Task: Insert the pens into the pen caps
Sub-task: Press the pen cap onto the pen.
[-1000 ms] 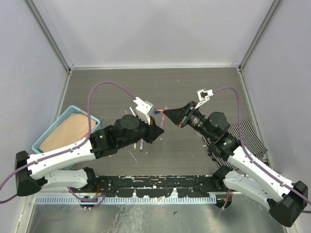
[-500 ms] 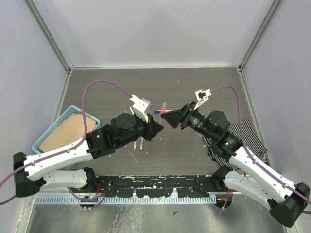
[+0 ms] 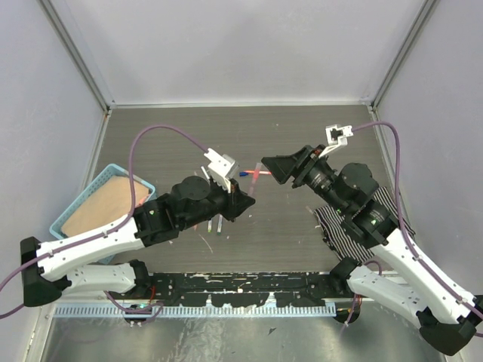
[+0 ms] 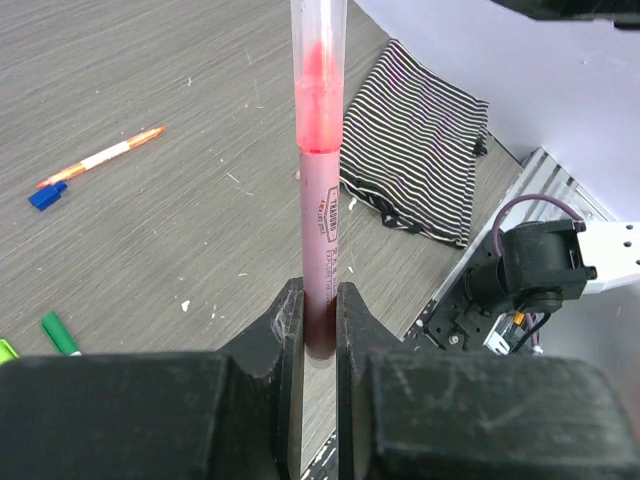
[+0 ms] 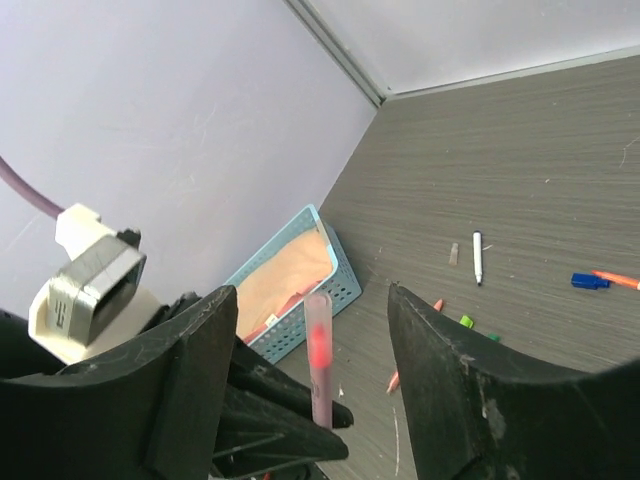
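My left gripper (image 4: 319,290) is shut on the lower end of a pink pen (image 4: 320,210), which stands up out of the jaws. A translucent pen cap (image 4: 318,40) covers its tip. In the top view this pen (image 3: 256,179) slants up from the left gripper (image 3: 247,199) above mid-table. My right gripper (image 3: 266,164) hangs just right of the pen's capped end, open and holding nothing. In the right wrist view the capped pen (image 5: 318,350) shows between the spread fingers (image 5: 205,340), apart from them. An orange pen (image 4: 100,158), a blue cap (image 4: 47,197) and a green cap (image 5: 466,321) lie on the table.
A light blue basket (image 3: 106,200) with a tan cloth stands at the left. A striped cloth (image 3: 377,219) lies at the right under the right arm. A white pen with dark ends (image 5: 477,257) and a small grey cap (image 5: 452,254) lie farther back.
My right gripper has opened and pulled back up and to the right, away from the pen tip. The cap stays on the pen in my left gripper, which has barely moved.
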Motion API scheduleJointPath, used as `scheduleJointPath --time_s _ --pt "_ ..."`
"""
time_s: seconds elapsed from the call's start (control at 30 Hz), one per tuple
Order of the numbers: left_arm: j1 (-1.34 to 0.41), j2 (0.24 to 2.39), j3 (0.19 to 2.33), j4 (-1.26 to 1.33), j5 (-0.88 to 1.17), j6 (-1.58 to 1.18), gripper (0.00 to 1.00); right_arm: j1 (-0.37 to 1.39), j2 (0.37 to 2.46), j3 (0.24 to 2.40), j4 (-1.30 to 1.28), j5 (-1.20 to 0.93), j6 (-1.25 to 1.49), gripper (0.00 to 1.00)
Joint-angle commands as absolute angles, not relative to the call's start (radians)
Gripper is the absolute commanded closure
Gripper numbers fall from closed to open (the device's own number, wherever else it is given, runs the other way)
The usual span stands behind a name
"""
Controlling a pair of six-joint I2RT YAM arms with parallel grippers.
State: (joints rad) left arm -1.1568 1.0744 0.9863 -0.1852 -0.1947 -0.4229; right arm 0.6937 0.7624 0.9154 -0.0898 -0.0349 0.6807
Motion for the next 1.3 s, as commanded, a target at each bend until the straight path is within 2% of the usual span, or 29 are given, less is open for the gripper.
scheduleJointPath --time_s 0.0,0.47,1.0,1.27 --pt "-1.16 1.081 1.032 -0.178 -0.16 -0.405 1.0 0.699 0.809 0.985 -0.103 0.0 0.704 0.35" --pt "-1.16 1.117 1.052 -0.186 -0.138 -0.401 1.0 0.698 0.844 0.959 -0.079 -0.087 0.695 0.59" --pt "-1.16 1.108 1.043 -0.19 -0.137 -0.399 1.0 0.698 0.858 0.952 -0.11 -0.093 0.688 0.59" --pt "-1.16 1.109 1.043 -0.191 -0.135 -0.399 1.0 0.698 0.864 0.945 -0.103 -0.113 0.688 0.73"
